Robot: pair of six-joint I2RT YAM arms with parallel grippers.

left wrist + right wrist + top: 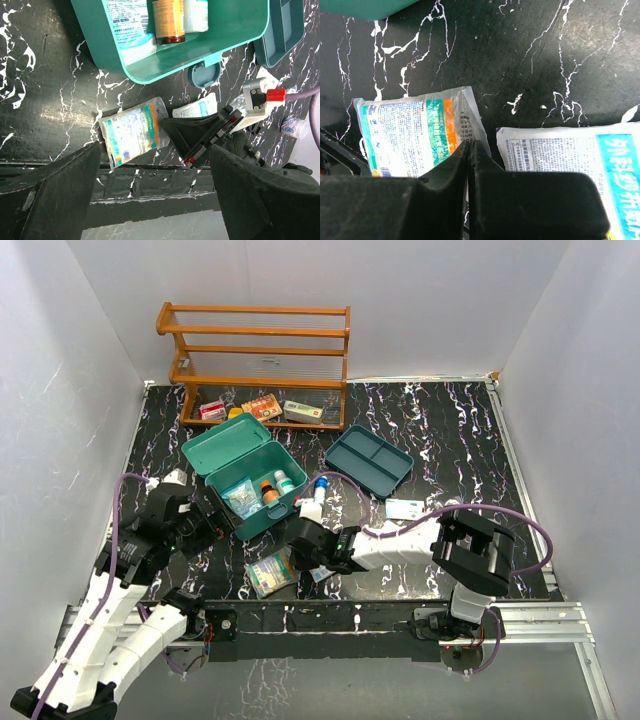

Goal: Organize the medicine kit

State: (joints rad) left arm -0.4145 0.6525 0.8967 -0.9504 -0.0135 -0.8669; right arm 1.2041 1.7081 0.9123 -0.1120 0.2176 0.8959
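Medicine kit (238, 466), right gripper (470, 146) closed (at packet (410, 135))

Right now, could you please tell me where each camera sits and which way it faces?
Top external: above and behind the robot, looking down on the medicine kit; left arm and right arm show.
Left wrist: on that wrist, facing the kit's near wall and the orange-and-green packet; own jaws open.
Right wrist: low over that packet; own jaws shut on its edge.
All three share the packet.
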